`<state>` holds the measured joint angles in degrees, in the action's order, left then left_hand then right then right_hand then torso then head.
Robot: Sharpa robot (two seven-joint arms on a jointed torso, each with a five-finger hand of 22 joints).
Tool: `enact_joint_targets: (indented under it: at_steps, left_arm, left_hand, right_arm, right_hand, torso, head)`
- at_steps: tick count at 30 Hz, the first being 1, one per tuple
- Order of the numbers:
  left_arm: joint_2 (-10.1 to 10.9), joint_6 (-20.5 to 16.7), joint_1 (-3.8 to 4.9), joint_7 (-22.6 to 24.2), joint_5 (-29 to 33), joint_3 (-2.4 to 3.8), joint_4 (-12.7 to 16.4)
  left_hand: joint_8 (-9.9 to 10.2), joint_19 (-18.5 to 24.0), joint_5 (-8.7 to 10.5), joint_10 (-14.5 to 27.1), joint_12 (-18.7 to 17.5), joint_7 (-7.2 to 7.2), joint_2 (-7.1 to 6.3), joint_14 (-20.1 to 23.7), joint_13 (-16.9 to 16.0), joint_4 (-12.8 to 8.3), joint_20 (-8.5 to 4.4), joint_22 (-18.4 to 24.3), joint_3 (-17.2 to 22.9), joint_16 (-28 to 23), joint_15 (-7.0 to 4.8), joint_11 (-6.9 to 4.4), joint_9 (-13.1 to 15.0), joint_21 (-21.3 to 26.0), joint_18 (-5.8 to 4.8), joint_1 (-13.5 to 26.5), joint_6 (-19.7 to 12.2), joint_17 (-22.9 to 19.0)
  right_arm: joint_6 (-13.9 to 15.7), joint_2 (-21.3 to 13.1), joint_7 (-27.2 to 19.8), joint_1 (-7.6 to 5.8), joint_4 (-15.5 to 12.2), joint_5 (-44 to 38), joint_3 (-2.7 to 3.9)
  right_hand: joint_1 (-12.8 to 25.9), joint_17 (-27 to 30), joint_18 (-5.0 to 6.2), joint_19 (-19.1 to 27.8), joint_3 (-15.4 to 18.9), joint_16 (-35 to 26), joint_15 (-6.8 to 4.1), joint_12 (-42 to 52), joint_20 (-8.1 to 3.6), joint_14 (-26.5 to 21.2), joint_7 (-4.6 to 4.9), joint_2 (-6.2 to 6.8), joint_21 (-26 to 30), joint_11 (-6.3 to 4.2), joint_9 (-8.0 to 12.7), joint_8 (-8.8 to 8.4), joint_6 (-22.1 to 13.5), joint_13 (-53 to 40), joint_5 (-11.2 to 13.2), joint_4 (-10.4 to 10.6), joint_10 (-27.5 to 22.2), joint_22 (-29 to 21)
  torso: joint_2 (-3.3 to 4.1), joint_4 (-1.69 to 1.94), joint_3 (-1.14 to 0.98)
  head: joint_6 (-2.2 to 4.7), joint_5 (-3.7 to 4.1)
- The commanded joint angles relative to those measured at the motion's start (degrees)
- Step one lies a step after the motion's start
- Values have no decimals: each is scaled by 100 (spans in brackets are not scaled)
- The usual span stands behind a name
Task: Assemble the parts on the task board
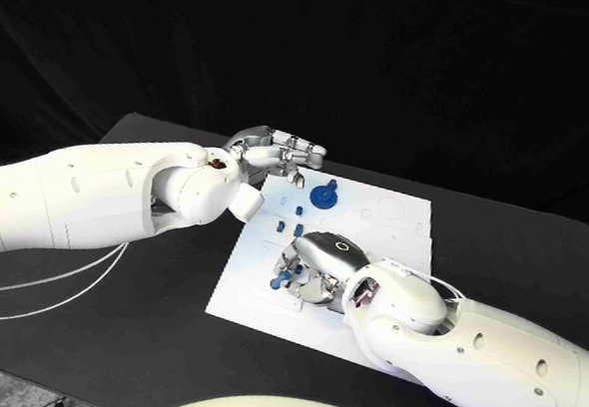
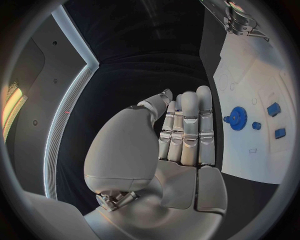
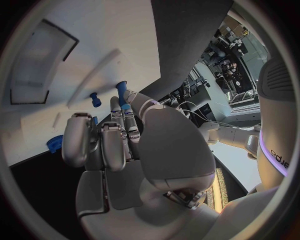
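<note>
The white task board [image 1: 386,225] lies mid-table. A blue gear [image 1: 325,195] stands near its far left part, with small blue parts [image 1: 289,227] in front of it. My left hand [image 1: 275,151] hovers by the board's far left corner, fingers straight and holding nothing. In the left wrist view that hand [image 2: 178,140] has the gear [image 2: 237,118] and three blue blocks [image 2: 275,120] to the right of its fingers. My right hand [image 1: 319,267] rests low over the board's near left part, fingers curled. It pinches a blue peg [image 3: 121,92] at its fingertips [image 3: 128,107]; the peg [image 1: 279,282] shows under the hand.
The board lies on a black table [image 1: 522,242] with bare room all round it. White cables [image 1: 53,285] trail under my left arm. A rectangular outline on the board lies in front of my right hand, and another small blue peg [image 3: 95,99] stands near it.
</note>
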<state>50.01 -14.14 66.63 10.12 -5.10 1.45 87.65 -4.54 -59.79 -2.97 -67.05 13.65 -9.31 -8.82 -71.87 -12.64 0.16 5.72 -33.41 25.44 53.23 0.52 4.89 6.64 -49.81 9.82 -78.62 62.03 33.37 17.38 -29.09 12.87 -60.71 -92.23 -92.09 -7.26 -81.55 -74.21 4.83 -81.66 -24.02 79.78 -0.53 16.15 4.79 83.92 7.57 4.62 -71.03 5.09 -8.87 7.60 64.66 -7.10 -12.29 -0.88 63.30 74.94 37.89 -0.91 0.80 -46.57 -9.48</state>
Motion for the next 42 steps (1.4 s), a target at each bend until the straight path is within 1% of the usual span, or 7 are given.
enact_joint_targets:
  at_steps: [1,5,12,27,32,37,42]
  left_arm:
    - [1,43,7,52,27,4,9]
    - [-5,48,7,49,27,4,9]
    - [-10,46,8,46,27,4,8]
    - [-13,56,8,27,27,4,3]
    - [-14,60,8,21,27,4,-1]
    - [-12,68,8,8,27,4,-11]
    - [-5,72,7,5,27,3,-25]
  left_hand:
    - [18,-27,7,43,27,2,51,32,-7,-8,-1,5,-23,-33,-8,-7,-5,23,75,-10,-56,-5]
    - [18,-27,7,43,27,2,51,32,-7,-8,-1,5,-23,-33,-8,-7,-5,23,75,-10,-56,-5]
    - [18,-27,7,43,27,2,51,32,-7,-8,-1,5,-23,-33,-8,-7,-5,23,75,-10,-56,-5]
    - [18,-27,7,43,27,2,51,32,-7,-8,-1,5,-23,-33,-8,-7,-5,23,75,-10,-56,-5]
    - [18,-27,7,43,27,2,51,32,-7,-8,-1,5,-23,-33,-8,-7,-5,23,75,-10,-56,-5]
    - [18,-27,7,43,27,2,51,32,-7,-8,-1,5,-23,-33,-8,-7,-5,23,75,-10,-56,-5]
    - [18,-27,7,43,27,2,51,32,-7,-8,-1,5,-23,-33,-8,-7,-5,23,75,-10,-56,-5]
  right_arm:
    - [-194,-9,136,-2,-15,-209,0]
    - [-269,46,134,-8,-25,-213,0]
    - [-322,179,121,-10,28,-192,-7]
    - [-165,224,144,-8,89,-120,-36]
    - [37,166,114,-6,20,-93,-37]
    - [323,-29,103,-9,-204,-90,-32]
    - [641,-446,-2,-99,-558,101,11]
  right_hand:
    - [-54,7,-82,2,-6,-11,-34,30,22,302,11,-37,35,-140,-8,39,22,0,-16,-20,199,650]
    - [-11,13,-77,13,14,-14,-30,15,27,300,11,-14,57,-136,-12,34,19,0,-13,-12,199,645]
    - [104,28,-71,35,36,-19,-3,-92,46,296,33,20,99,-103,-3,-33,-69,28,2,23,99,639]
    - [472,83,5,221,242,-30,178,-410,202,268,170,330,533,111,115,-360,-560,177,-11,148,-713,486]
    - [527,253,68,366,439,-139,196,-366,233,205,147,391,865,126,152,-390,-720,189,-16,169,-969,354]
    - [522,412,114,498,693,-233,232,-216,269,121,36,404,1162,166,195,-389,-909,172,-22,196,-1199,240]
    - [493,548,150,573,1023,-306,249,-5,293,64,-50,399,1389,184,235,-385,-1118,142,-7,281,-1386,149]
  torso:
    - [3,-8,4]
    - [5,13,0]
    - [0,-7,4]
    - [-4,-4,-1]
    - [-2,-3,-4]
    - [-6,-8,-9]
    - [-13,-21,-1]
  head:
    - [-6,-1]
    - [-8,6]
    - [-14,3]
    - [-13,14]
    - [-1,13]
    - [24,31]
    - [67,96]
